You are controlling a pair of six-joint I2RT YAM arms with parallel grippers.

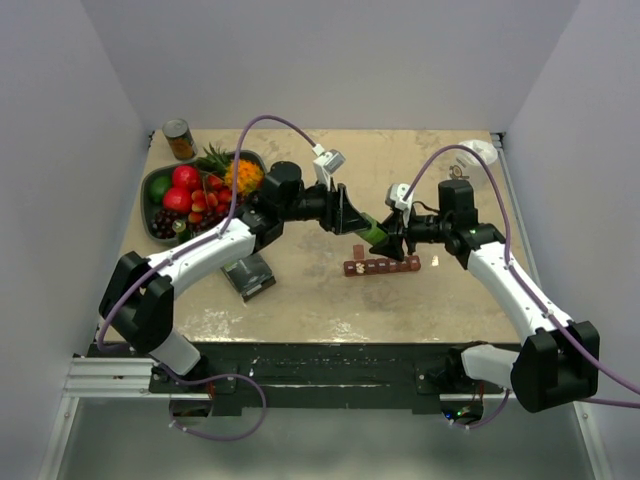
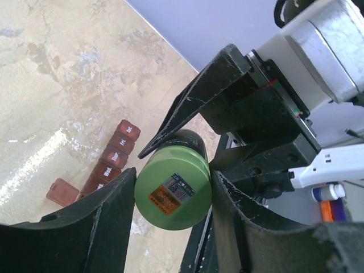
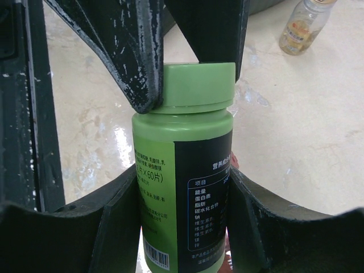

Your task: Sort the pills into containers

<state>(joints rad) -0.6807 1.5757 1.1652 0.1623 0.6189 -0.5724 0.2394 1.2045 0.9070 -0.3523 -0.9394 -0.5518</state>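
We see the green bottle (image 1: 375, 232) at the middle of the top view, caught between both arms. The left gripper (image 2: 173, 176) is clenched on the bottle's cap (image 3: 196, 85). In the right wrist view its two black fingers (image 3: 139, 57) come down from the top of the frame and press the cap on either side. In the left wrist view the cap's flat end, with an orange sticker, faces the camera between the pads. The right gripper (image 3: 183, 170) is clamped around the bottle's body below the cap, its fingers (image 3: 108, 227) touching the label on the left and right at the bottom of the frame.

The containers (image 1: 382, 267), a dark red-brown strip of small square compartments, lie flat on the table (image 1: 300, 300). In the top view they sit just below the two grippers, nearer the bottom of the frame, and neither gripper touches them. In the left wrist view the strip shows at centre left, running diagonally to the left of the bottle. A lid at its lower-left end looks flipped open. We cannot tell what is inside the compartments.

At the upper left of the top view sit a fruit tray (image 1: 148, 195) and a tin can (image 1: 180, 140), well apart from the strip.
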